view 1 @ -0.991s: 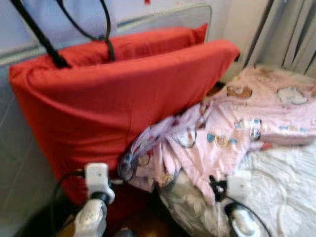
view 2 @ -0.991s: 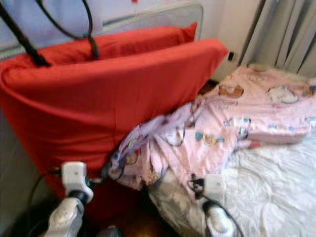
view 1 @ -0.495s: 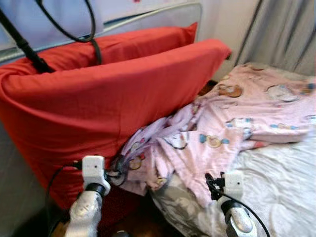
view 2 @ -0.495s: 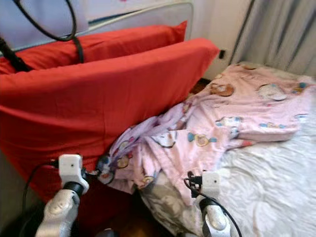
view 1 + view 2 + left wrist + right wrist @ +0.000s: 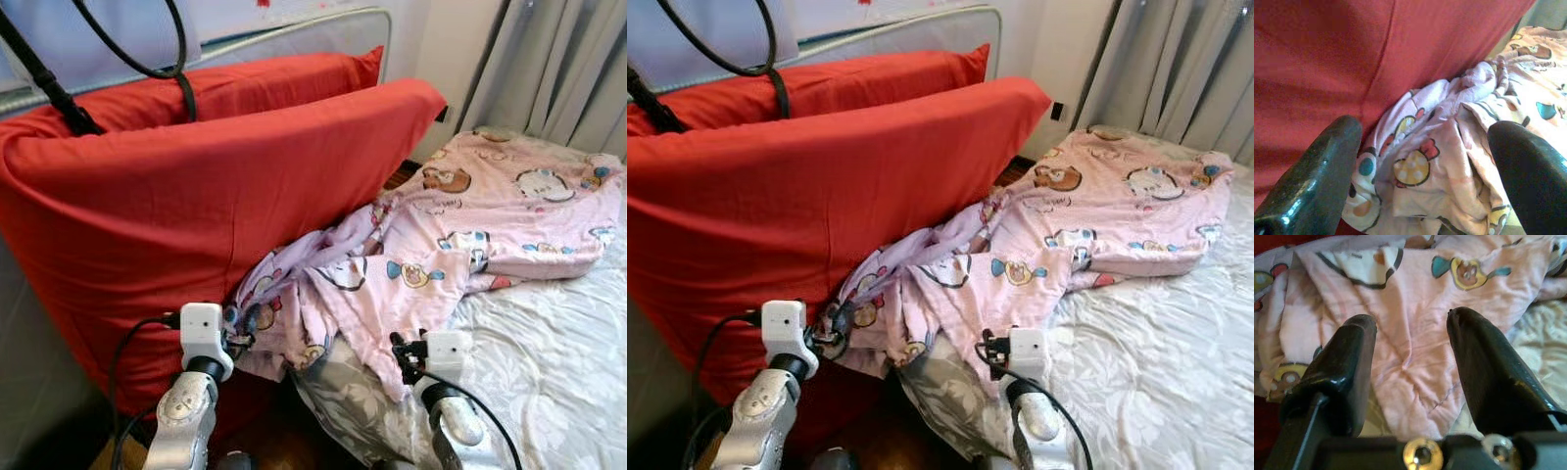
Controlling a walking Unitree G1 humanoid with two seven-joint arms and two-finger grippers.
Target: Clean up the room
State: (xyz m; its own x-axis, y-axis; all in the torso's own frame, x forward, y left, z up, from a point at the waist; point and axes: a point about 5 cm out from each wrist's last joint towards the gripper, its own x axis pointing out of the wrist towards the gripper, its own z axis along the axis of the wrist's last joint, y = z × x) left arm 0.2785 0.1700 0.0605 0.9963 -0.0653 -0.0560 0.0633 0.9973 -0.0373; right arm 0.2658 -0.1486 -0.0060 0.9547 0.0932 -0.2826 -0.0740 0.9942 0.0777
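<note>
Both grippers are released, fingers spread. The left gripper [image 5: 1425, 161] and right gripper [image 5: 1410, 357] point at the pink cartoon-print blanket [image 5: 470, 235] crumpled at the bed's [image 5: 558, 362] edge, beside the red cushion [image 5: 225, 196].

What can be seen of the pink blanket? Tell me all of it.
The pink blanket is soft, thin cloth printed with cartoon animals and coloured shapes. It lies crumpled across the bed's white quilt, one bunched end trailing off the bed's edge against the red cushion. The open left gripper brackets that bunched end; the open right gripper hovers at a hanging corner.
</note>
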